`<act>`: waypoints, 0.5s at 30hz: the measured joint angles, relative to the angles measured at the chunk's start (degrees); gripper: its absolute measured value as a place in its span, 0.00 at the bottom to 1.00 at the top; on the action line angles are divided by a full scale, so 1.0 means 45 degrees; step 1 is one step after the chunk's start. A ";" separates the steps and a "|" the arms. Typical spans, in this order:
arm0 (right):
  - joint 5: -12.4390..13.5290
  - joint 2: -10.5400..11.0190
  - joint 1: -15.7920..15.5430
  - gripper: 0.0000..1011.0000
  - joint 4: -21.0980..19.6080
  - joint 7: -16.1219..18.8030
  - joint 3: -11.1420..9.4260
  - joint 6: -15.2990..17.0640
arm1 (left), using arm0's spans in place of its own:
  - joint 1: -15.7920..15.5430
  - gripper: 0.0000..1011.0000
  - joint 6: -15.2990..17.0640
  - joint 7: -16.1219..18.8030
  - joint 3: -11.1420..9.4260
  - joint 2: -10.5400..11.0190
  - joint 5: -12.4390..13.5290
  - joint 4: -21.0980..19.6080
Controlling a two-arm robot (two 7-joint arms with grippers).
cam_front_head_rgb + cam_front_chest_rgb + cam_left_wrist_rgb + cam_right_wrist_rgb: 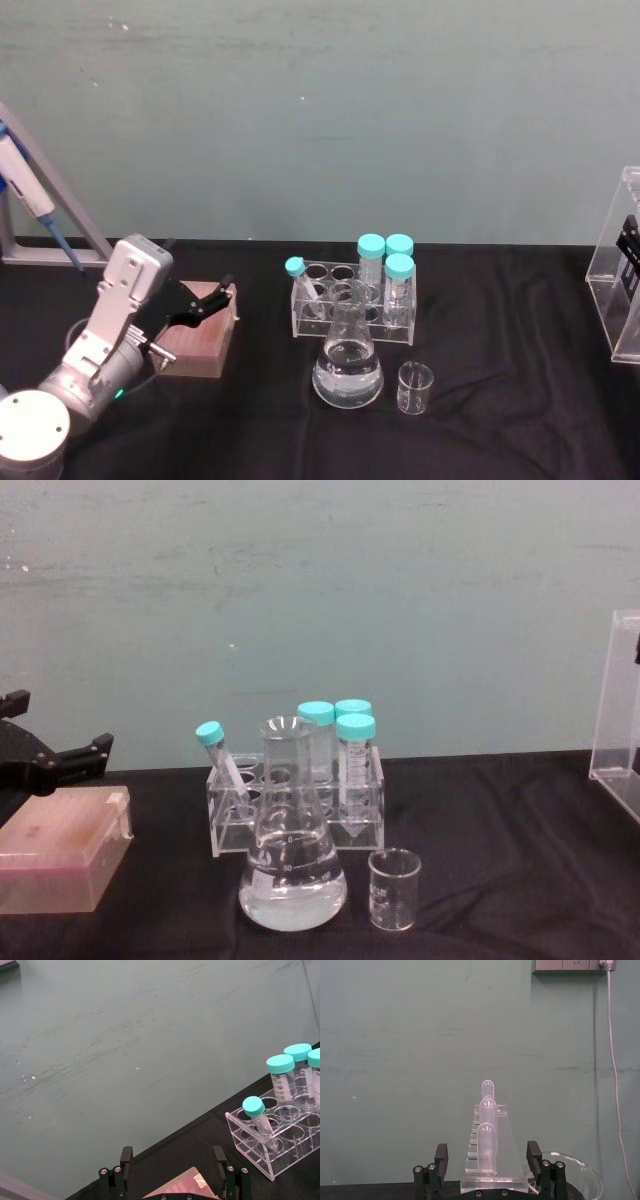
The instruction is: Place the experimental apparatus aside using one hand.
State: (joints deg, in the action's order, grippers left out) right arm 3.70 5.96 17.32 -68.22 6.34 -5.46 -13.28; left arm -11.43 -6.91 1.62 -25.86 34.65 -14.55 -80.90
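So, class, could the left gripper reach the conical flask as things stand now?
Probably yes: the left gripper hovers open over the pink box, with bare table between it and the conical flask; the tube rack stands behind.

A desk (500,330) draped in black cloth is seen. A pinkish box (200,345) is set near its left edge. At the middle a clear tube rack (352,300) is placed. A conical flask (347,370) and a small beaker (415,388) are set side by side nearer the front edge. An acrylic stand (625,265) is set at the right edge.
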 joint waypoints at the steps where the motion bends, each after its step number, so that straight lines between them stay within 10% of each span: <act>1: 0.0000 0.0000 0.0000 0.99 0.0000 -0.0001 0.0000 -0.0001 | 0.0000 0.99 -0.0001 0.0000 0.0000 0.0000 0.0001 0.0000; 15: -0.0002 0.0000 0.0000 0.99 0.0000 -0.0003 0.0000 -0.0006 | 0.0000 0.99 0.0000 0.0000 0.0000 0.0000 0.0001 -0.0001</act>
State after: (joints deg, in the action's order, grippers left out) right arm 3.70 5.96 17.32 -68.22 6.32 -5.46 -13.31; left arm -11.43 -6.91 1.62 -25.86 34.65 -14.55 -80.90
